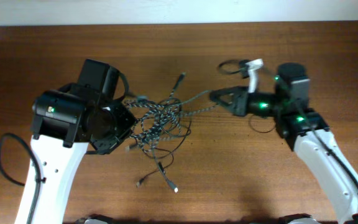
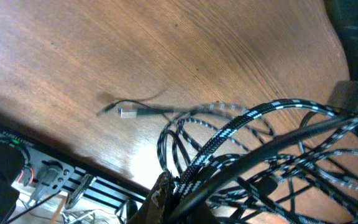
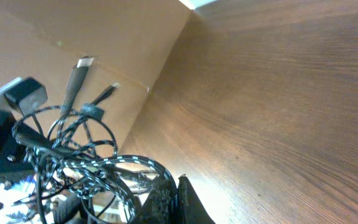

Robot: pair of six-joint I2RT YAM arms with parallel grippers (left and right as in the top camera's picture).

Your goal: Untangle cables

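Wood table [image 1: 55, 50], cables [image 1: 160, 118] btwn L end effector [image 1: 128, 117] & R end effector [image 1: 215, 95], both clamped on them.

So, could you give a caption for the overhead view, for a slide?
Left fingers and right fingers each shut on tangled cables above a wooden table.

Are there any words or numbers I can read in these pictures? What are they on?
No words or numbers can be read here.
The sticker on the left arm: green and white, too small to read.
The gear past the table in the left wrist view: too blurred to read.
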